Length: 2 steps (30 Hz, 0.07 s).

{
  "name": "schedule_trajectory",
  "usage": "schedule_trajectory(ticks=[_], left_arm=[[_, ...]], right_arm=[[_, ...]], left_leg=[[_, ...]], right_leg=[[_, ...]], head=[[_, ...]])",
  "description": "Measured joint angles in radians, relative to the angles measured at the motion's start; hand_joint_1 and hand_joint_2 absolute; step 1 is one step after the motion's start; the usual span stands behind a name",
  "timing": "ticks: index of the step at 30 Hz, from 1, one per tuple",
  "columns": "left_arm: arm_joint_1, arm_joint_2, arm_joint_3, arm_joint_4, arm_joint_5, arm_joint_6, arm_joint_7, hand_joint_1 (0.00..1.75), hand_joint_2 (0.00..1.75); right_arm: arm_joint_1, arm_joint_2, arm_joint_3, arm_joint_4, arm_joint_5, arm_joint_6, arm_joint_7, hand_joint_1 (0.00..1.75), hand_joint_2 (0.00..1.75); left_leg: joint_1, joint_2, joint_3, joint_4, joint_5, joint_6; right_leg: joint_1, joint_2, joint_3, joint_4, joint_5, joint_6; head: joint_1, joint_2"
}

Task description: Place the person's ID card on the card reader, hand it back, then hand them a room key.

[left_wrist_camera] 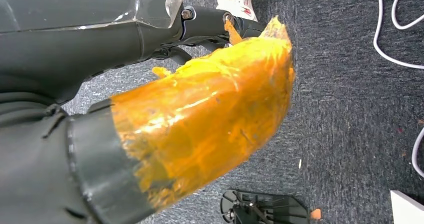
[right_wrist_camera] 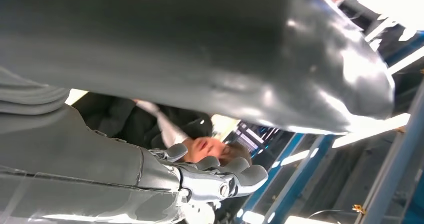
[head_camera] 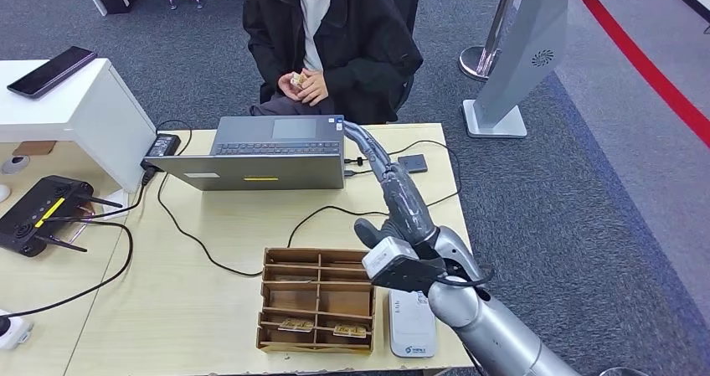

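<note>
Card (head_camera: pixel 296 79), small and tan, in the person's hands (head_camera: pixel 311 85) (right robot hand (head_camera: pixel 393 188) outstretched, fingers apart, empty).

I see my left hand (left_wrist_camera: pixel 200 119) wrapped in orange tape, hanging over dark carpet (left_wrist_camera: pixel 345 109); a white cable (left_wrist_camera: pixel 387 54) lies beyond it.

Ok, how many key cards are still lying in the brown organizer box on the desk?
2. Both lie in the front row of the organizer box, nearest the robot: one card left of middle, the other card toward the right. The right hand may hide more.
</note>
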Motion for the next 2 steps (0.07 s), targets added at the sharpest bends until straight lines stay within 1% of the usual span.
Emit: schedule_trajectory(ticks=[2], left_arm=[[0.001,0.001,-0.003,0.000,0.000,0.000,0.000,0.00,0.00]], right_arm=[[0.015,-0.003,-0.015,-0.018,-0.021,0.016,-0.018,0.00,0.00]], left_leg=[[0.000,0.000,0.000,0.000,0.000,0.000]], right_leg=[[0.000,0.000,0.000,0.000,0.000,0.000]], head=[[0.000,0.000]])
